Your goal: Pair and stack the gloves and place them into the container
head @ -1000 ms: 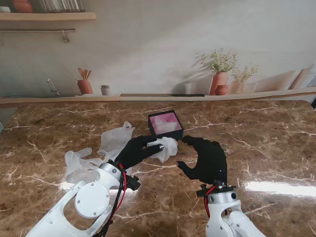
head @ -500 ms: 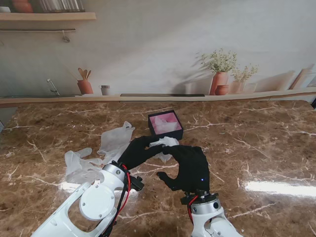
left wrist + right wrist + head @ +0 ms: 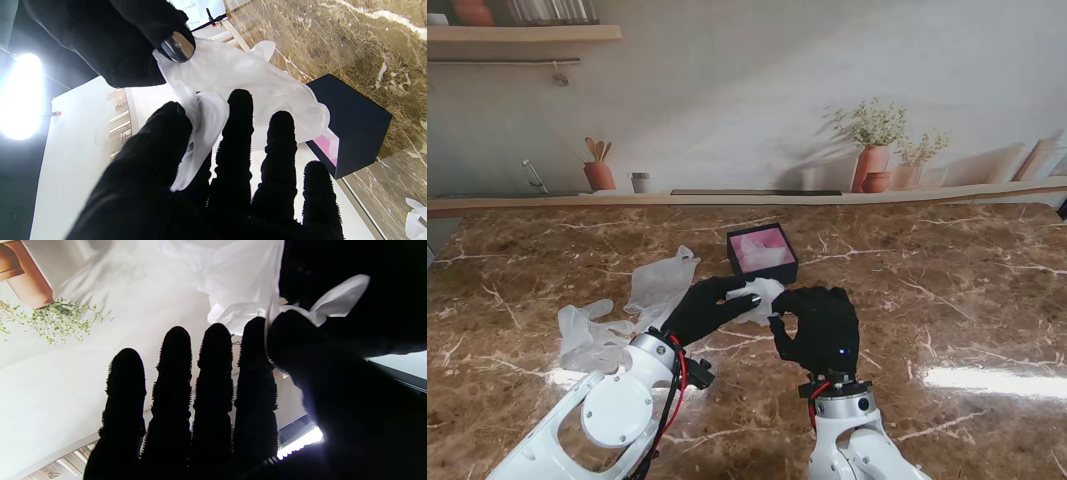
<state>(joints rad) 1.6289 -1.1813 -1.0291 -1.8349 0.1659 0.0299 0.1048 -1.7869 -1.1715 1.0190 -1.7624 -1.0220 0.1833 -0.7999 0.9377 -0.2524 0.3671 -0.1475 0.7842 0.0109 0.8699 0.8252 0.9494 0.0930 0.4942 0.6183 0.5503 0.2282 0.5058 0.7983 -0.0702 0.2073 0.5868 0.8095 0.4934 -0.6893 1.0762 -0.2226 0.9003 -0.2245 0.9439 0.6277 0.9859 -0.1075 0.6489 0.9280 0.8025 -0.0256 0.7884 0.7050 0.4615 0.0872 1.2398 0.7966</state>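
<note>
Two hands meet over one bunched white glove, held above the bench just near of the black container. Left hand grips the glove, thumb and fingers closed on the film; the left wrist view shows fabric pinched between thumb and index. Right hand has thumb and a finger pinching a thin fold of the same glove at its right edge, the other fingers extended straight. Container sits far of both hands, pink-lined inside, with something pale already in it; cannot tell if that is a glove. Two more loose gloves lie on the bench to the left, well apart from the box, unpaired. Step looks like a handover or spreading of the held glove. Risks: the film is thin and slippery, so the right pinch on a small fold could slip off once the hands pull apart; opposing pulls could stretch or tear it; if the left lets go early the glove drops short of the container, onto its near wall or the bench. The bunched state also makes flat stacking unlikely without smoothing.
</note>
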